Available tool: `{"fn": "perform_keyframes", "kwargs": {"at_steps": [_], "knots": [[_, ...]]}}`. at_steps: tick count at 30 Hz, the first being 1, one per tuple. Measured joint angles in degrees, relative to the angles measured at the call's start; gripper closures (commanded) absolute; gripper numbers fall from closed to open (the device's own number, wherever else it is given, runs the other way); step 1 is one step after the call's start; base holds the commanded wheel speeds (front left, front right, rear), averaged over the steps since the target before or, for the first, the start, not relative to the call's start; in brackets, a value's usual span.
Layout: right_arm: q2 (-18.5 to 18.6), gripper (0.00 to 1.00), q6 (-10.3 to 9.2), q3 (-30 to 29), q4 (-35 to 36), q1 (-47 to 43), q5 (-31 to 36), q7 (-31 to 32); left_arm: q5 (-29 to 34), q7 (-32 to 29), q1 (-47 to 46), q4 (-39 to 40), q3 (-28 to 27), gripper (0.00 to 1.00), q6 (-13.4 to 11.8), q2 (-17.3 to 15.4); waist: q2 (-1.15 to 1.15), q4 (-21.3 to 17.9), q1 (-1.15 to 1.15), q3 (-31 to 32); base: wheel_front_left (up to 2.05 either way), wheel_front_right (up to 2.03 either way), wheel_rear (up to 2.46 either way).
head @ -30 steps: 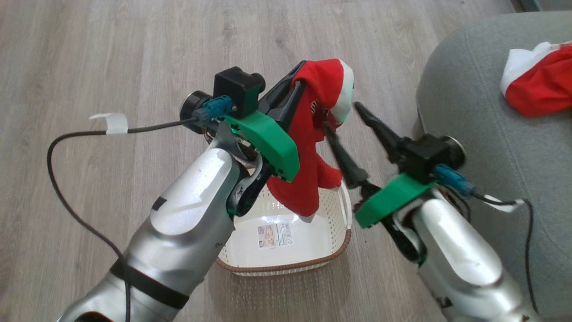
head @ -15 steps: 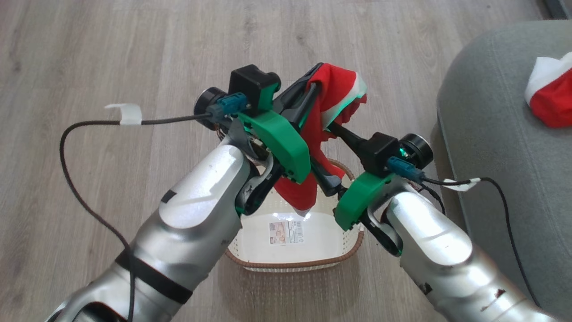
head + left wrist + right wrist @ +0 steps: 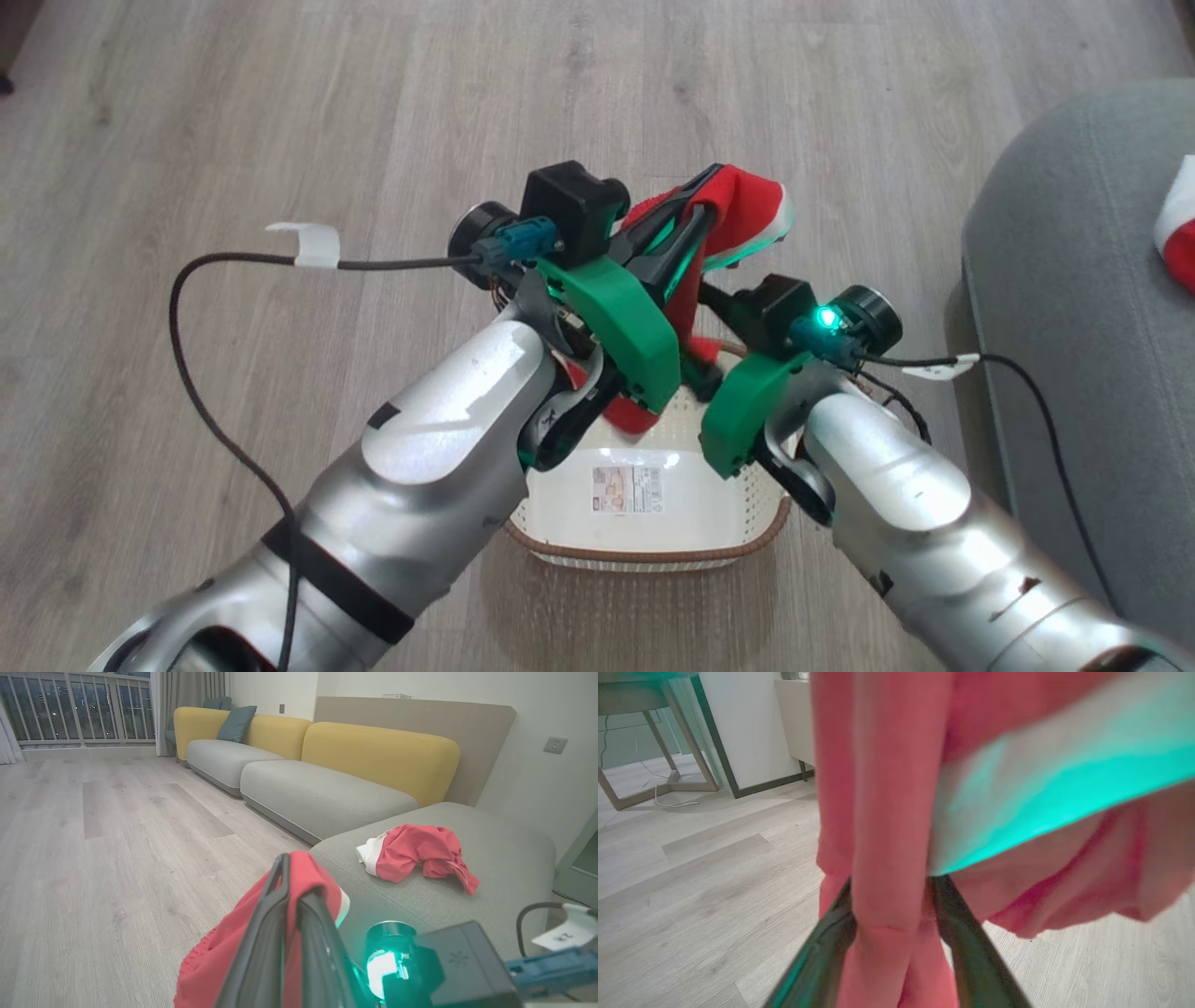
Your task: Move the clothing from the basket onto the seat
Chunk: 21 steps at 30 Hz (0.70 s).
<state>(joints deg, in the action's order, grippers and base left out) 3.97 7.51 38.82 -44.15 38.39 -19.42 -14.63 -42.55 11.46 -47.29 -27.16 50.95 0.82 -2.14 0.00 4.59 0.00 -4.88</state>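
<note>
Here the left gripper (image 3: 702, 196) clamps a red garment (image 3: 747, 201) above the basket (image 3: 653, 553). The right gripper (image 3: 889, 896) straddles its hanging fold, though I cannot tell if it pinches. A second garment (image 3: 1178, 238) lies rightmost, on the seat (image 3: 1055, 308).

The paper label (image 3: 627, 491) inside the cream-white perforated plastic basket (image 3: 644, 557) bears print too small to read. A white paper tag (image 3: 563, 937) on the black cable (image 3: 520, 919) carries short dark characters, not legible for certain.
</note>
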Motion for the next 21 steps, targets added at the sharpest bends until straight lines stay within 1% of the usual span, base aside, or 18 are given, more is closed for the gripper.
{"fn": "perform_keyframes", "kwargs": {"at_steps": [3,7,8,9,16,21], "knots": [[0.0,1.0,0.0,0.1,-0.2,0.6,-1.0,0.0,-0.5,0.6,-0.2,-0.6,0.6,1.0,-0.5,0.0,0.0,0.2,0.0,0.2,0.0,0.0,0.0],[0.0,1.0,0.0,-0.7,-0.2,0.7,-1.3,0.0,-0.8,0.9,-0.5,-2.0,0.8,1.0,-0.6,0.0,0.0,-0.5,0.0,0.2,0.0,0.0,0.0],[0.0,1.0,0.0,-1.0,-0.1,0.7,-1.2,0.0,-0.8,1.3,-0.6,-2.2,0.8,0.61,-0.9,0.0,0.0,-0.8,0.0,0.2,0.0,0.0,0.0],[0.0,1.0,0.0,-1.3,0.1,0.7,-1.2,0.0,-0.8,1.3,-0.6,-2.4,0.8,0.0,-1.0,0.0,0.0,-1.1,0.0,0.2,0.0,0.0,0.0],[0.0,1.0,0.0,-5.0,2.3,0.7,2.0,0.0,-0.2,2.3,-0.6,-4.4,0.8,0.0,-1.0,-0.3,0.0,-3.3,0.0,-0.4,0.0,0.0,0.0],[0.1,1.0,0.0,-9.7,4.0,0.5,5.0,0.0,0.9,2.6,-0.6,-6.1,0.5,0.0,-1.0,-1.7,0.0,-6.3,0.0,-1.0,0.0,0.0,0.0]]}}
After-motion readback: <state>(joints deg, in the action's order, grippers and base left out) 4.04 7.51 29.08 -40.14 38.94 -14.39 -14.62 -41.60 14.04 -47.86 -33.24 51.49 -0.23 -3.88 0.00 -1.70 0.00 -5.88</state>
